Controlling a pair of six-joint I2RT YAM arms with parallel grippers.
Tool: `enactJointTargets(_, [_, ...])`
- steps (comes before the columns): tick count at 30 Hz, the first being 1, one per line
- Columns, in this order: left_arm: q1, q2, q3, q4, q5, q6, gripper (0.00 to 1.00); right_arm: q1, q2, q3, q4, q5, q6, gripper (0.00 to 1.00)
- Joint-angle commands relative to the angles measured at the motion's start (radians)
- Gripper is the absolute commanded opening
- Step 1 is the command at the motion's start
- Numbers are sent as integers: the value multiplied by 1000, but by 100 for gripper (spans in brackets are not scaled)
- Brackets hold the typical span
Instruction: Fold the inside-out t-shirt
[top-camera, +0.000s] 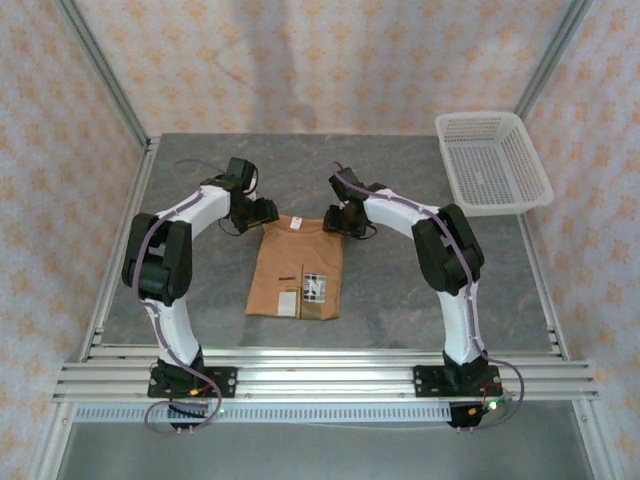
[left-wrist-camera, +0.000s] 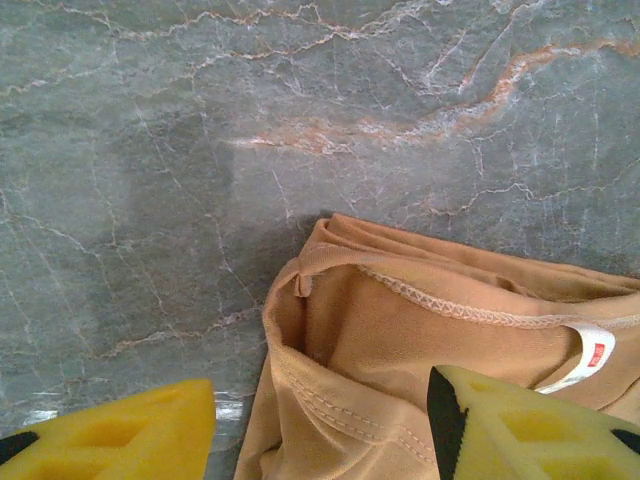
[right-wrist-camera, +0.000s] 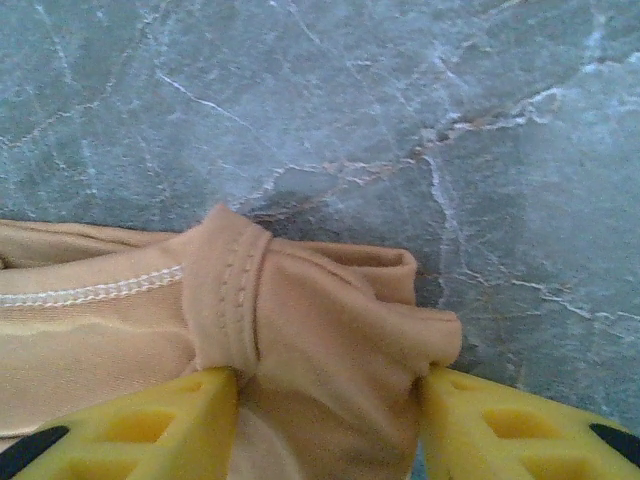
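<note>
Inside-out t-shirt (top-camera: 297, 268) lies folded flat at centre of table (top-camera: 420, 290). Cloth soft, light, limp; bunches readily. Likely best held at its thicker seamed upper corners. Left gripper (left-wrist-camera: 320, 425) open, astride one corner. Right gripper (right-wrist-camera: 328, 400) straddles the other, bunched corner; whether it pinches cannot be told.

The bottom edge cut my left gripper (left-wrist-camera: 320, 425) down to two yellow tips, and one of them covered an end of the label (left-wrist-camera: 590, 355) — its red mark was too small to read. The t-shirt (left-wrist-camera: 400, 340) ran off that view's right and bottom edges. My right gripper (right-wrist-camera: 328, 400) was cropped likewise; whether it pinched the bunched cloth or only flanked it, I couldn't tell. From above, the print patch (top-camera: 315, 288) was too small to read.
</note>
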Motion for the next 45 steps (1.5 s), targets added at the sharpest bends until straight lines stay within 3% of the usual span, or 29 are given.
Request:
enactJointTargets(1, [1,3,-4,1,-5,17,60,26,35,21,-45,22,-9,50])
enactJointTargets(8, [1,59,-26,65,30,-6,60,24,36,11,-39,19,-2,26])
enactJointTargets(16, [-15,130,0,174,128,-90,54,16,51,22,-47,16,-12,25])
enactJointTargets(19, [-41,169,7,199,148,-112,42,15,62,18,-40,11,-11,25])
enactJointTargets(25, [-80,202,-21,248,145,-161,36,11,86,29,-33,1,-11,25])
enactJointTargets(33, [-113,181,-19,234,93,-149,0,4,71,47,-57,7,-25,14])
enactJointTargets(38, [-113,115,-17,204,74,-145,0,2,21,55,-78,11,-58,1])
enactJointTargets(45, [-92,-7,87,123,48,-143,0,-28,-66,153,-125,37,-111,0])
